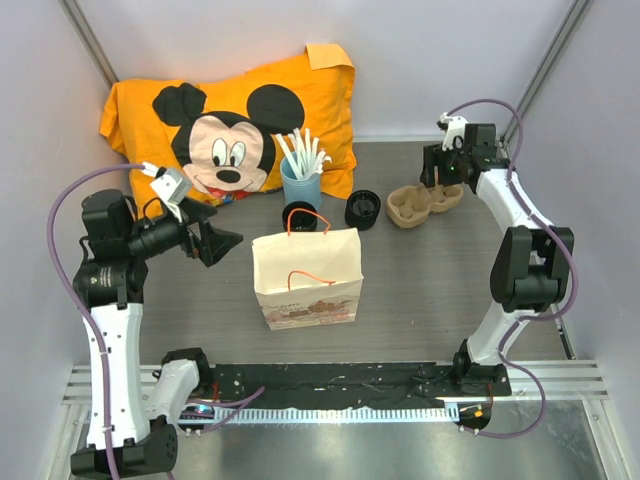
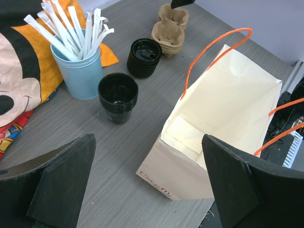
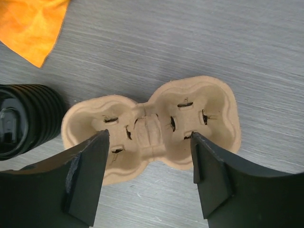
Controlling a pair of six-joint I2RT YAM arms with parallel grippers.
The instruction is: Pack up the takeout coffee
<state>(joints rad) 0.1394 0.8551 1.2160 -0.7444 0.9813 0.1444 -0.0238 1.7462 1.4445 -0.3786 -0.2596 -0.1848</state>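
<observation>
From above, my left claw [image 1: 214, 240] hangs spread beside the paper bag [image 1: 307, 277]. My right claw [image 1: 439, 178] is over the cup carrier [image 1: 425, 203]. Left wrist: takeout coffee [image 2: 144, 57] stands well ahead of the claw. Right wrist: the claw is spread astride the carrier, with the coffee just outside one finger.

Brightly and evenly lit from overhead, diffuse, with only soft, short shadows on the grey table [image 1: 420, 290] beside the paper bag [image 1: 307, 275]. Blown-out white along the light strip [image 1: 330, 410] at the near edge. Small glints on the glossy lid of the takeout coffee [image 2: 144, 54]. Dark and soft-focused up close: left tool [image 2: 147, 137], right tool [image 3: 148, 135]. Sharp beyond. Mild wide-angle stretch toward the wrist views' corners.
</observation>
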